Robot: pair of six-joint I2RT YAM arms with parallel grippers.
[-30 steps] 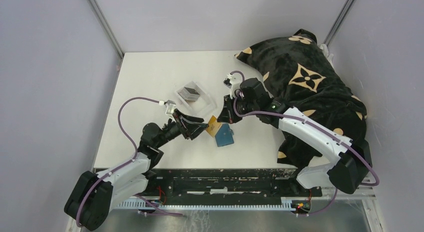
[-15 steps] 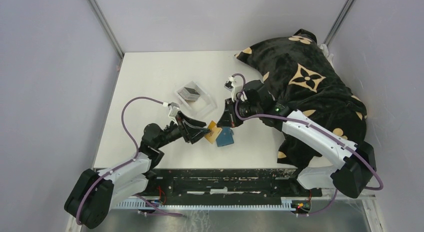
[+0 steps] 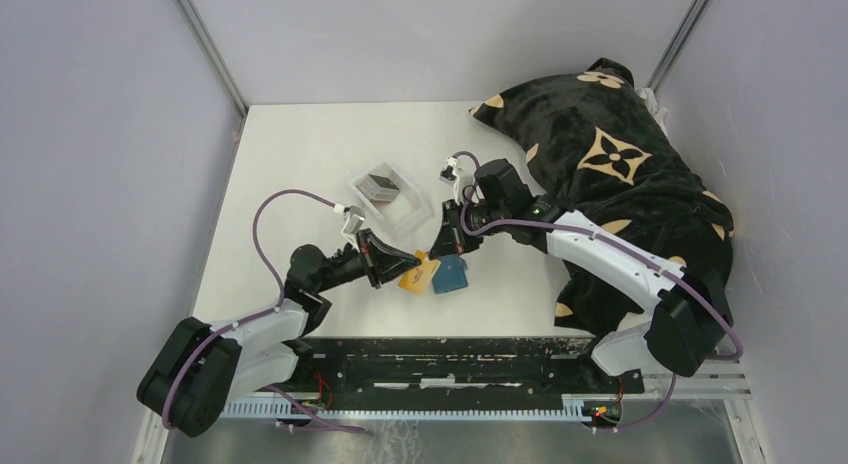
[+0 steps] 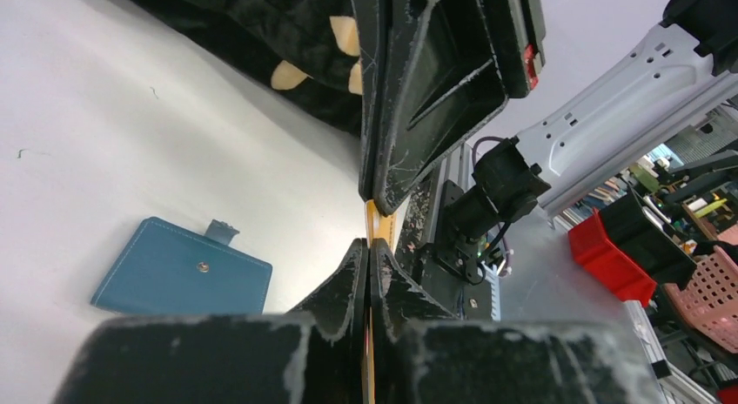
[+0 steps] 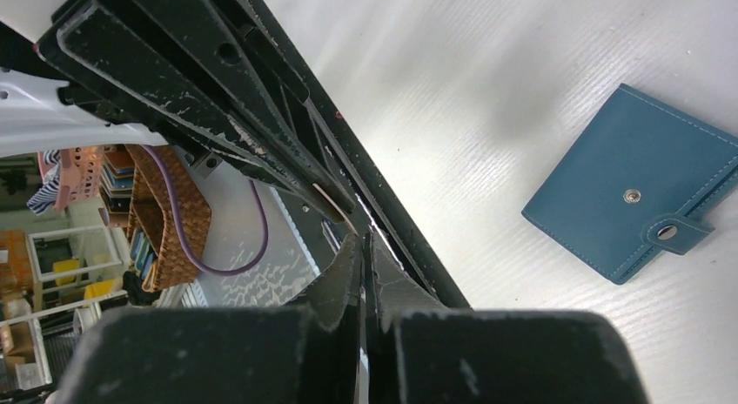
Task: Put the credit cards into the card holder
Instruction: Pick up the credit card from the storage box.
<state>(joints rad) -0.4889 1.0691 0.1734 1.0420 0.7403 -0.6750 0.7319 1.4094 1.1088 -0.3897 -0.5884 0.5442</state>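
Pinching a tan card (image 3: 419, 275) edge-on, the left gripper (image 4: 369, 245) is closed tight, centre of the overhead view. Fingers of the right gripper (image 5: 364, 241) pressed together, tips at that card's upper edge; hold unclear. Closed teal card holder (image 3: 451, 275) flat on table (image 3: 300, 154), just right of card. Some dark cards (image 3: 380, 183) in clear tray (image 3: 405, 212), up-left.
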